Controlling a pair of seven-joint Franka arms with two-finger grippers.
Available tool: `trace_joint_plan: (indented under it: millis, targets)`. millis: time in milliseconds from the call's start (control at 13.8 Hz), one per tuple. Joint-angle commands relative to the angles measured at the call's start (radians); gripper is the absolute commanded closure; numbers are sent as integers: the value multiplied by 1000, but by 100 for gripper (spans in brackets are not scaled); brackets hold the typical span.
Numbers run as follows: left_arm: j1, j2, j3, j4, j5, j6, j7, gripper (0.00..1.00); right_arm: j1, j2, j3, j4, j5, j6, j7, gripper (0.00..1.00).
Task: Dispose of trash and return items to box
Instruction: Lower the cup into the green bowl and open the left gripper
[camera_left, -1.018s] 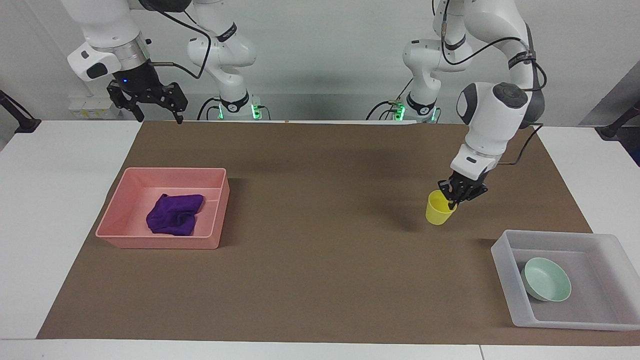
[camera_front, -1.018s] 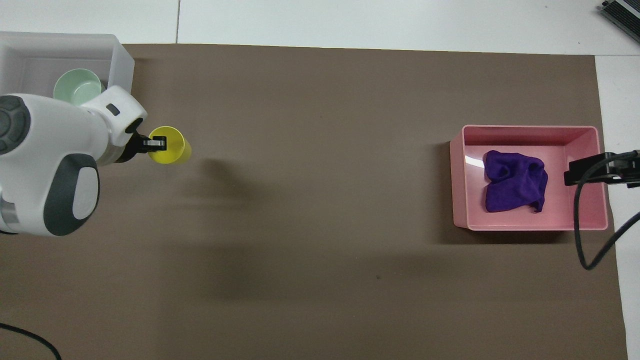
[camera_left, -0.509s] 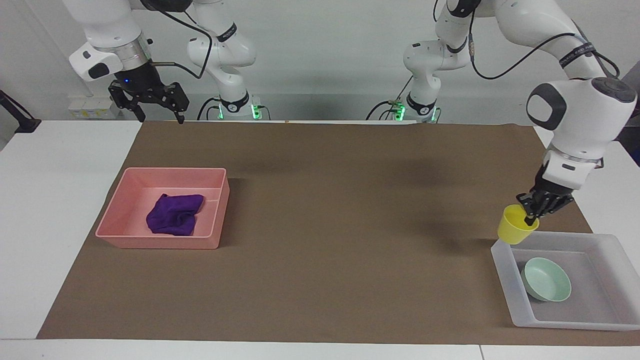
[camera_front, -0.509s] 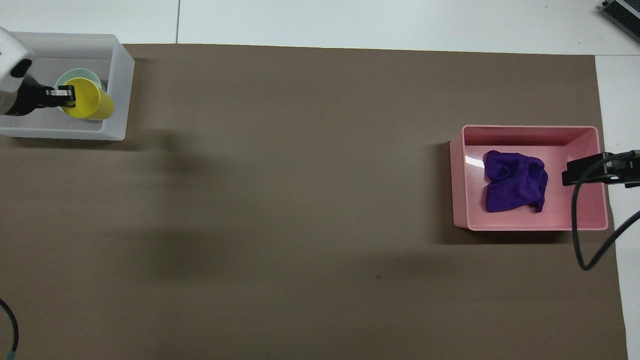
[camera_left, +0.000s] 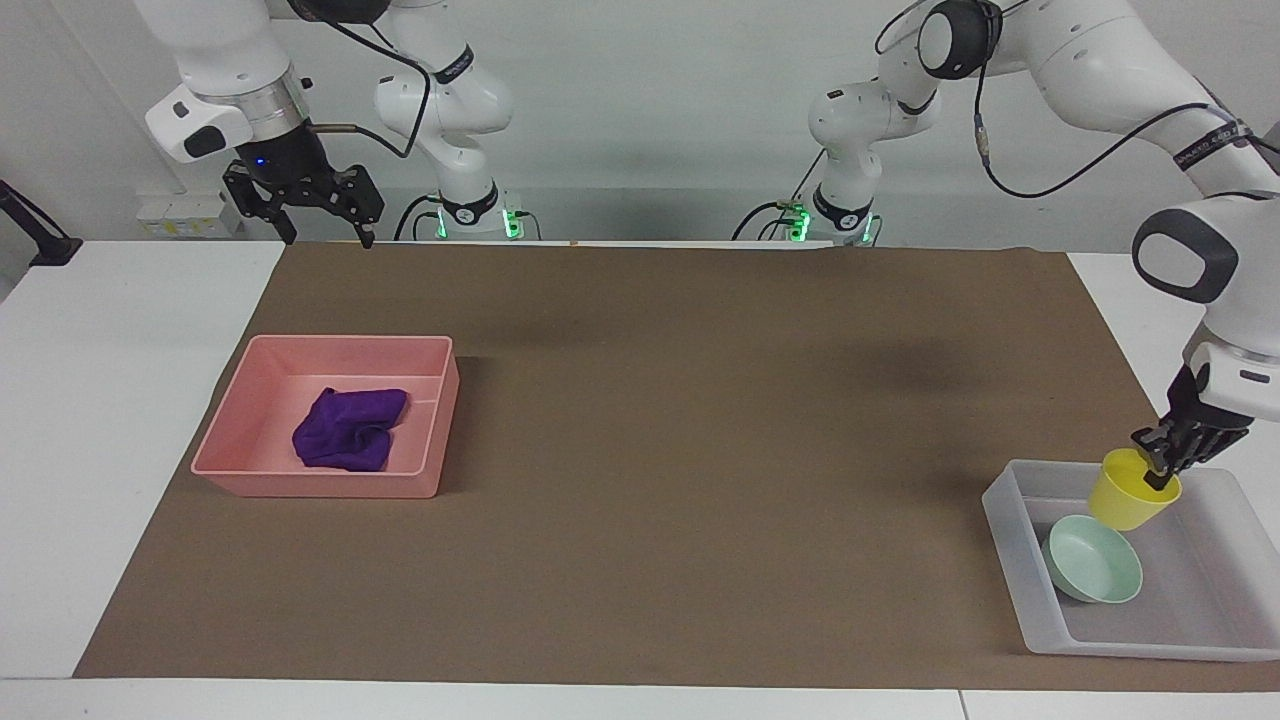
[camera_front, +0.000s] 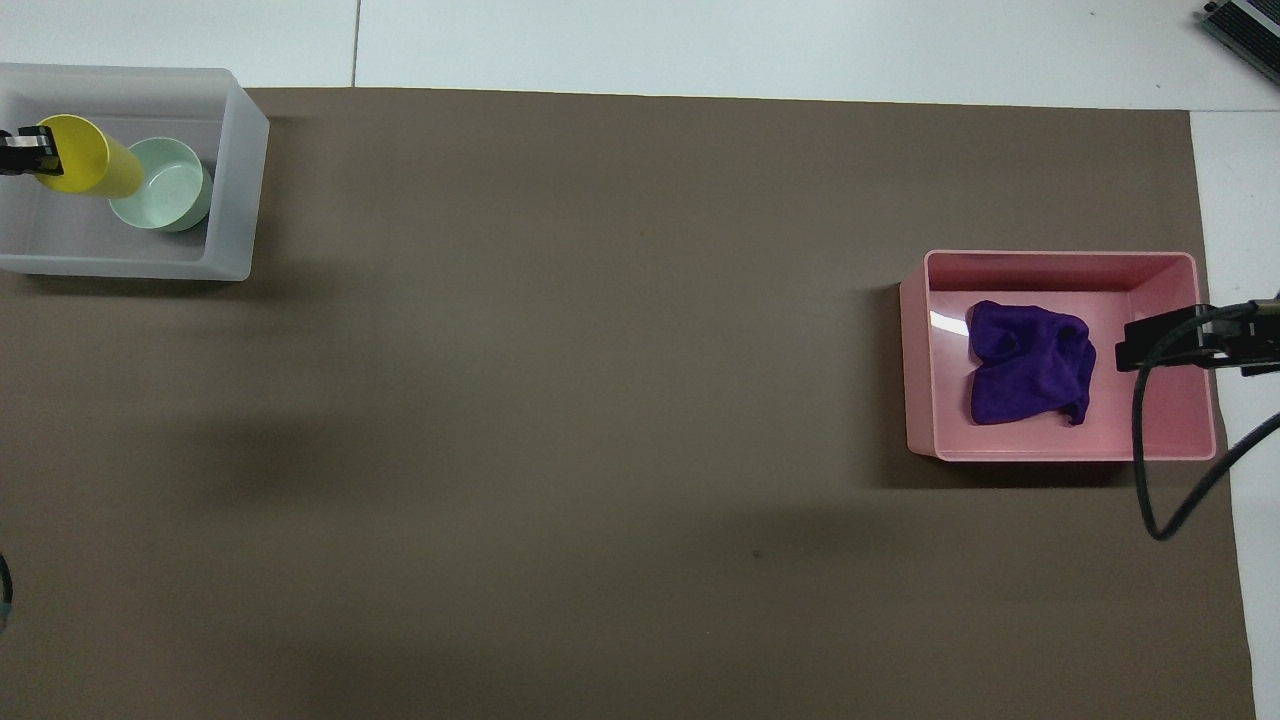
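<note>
Yellow cup (camera_left: 1130, 492): I have it pinched by its rim in my left end effector (camera_left: 1163, 468), hanging upright over the tray, its base not yet down as far as I can judge.
Left end effector: closed on the cup's rim, one finger inside the cup and one outside; in the overhead view it sits at 9 o'clock of the cup (camera_front: 85, 155).
Tray (camera_left: 1015, 498): translucent whitish plastic, at the left arm's end of the table (camera_left: 700, 420); the cup is over the part nearer to the robots.
Mint-green bowl (camera_left: 1095, 559): already resting in the tray, just beside the cup, at about 7 o'clock of it in the facing view.
Purple cloth (camera_left: 350, 428): lying crumpled in the pink bin (camera_left: 300, 483) at the right arm's end of the table.
Right end effector (camera_left: 318, 215): waiting up high over the pink bin, fingers spread, holding nothing.
Step in hand: I judge this the last placement, the cup going into the tray.
Next move: I would lower the cup onto bare tray floor clear of the bowl, then release and lift straight up so the inner finger does not tip it.
Count: one cup, one bowl, one cloth, one tray, one bin, two arms.
</note>
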Motion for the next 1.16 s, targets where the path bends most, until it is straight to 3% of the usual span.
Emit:
trace_joint_plan:
  millis: [0,436,727,800,873,1091]
  targets:
    - [13,102,-12,65,-3,66,7,100,-5,-17,6,-19,9,-4,19,0]
    - [19,133,-7,-25,-49,182,5,100,-5,-19,8,-22,9,-4,19,0]
    - [9,127,-7,-18,-40,141,8,59,-5,-22,8,-27,9,-4,19,0]
    - [3,121,-6,-18,-37,130,8,40,-5,-22,8,-27,9,-4,18,0]
    - [-2,103,-6,-21,-38,126,8,27,-5,-22,8,-27,9,-4,17,0]
    - [-48,23,-6,-29,-38,22,10,26,-7,-22,8,-30,9,-2,14,0]
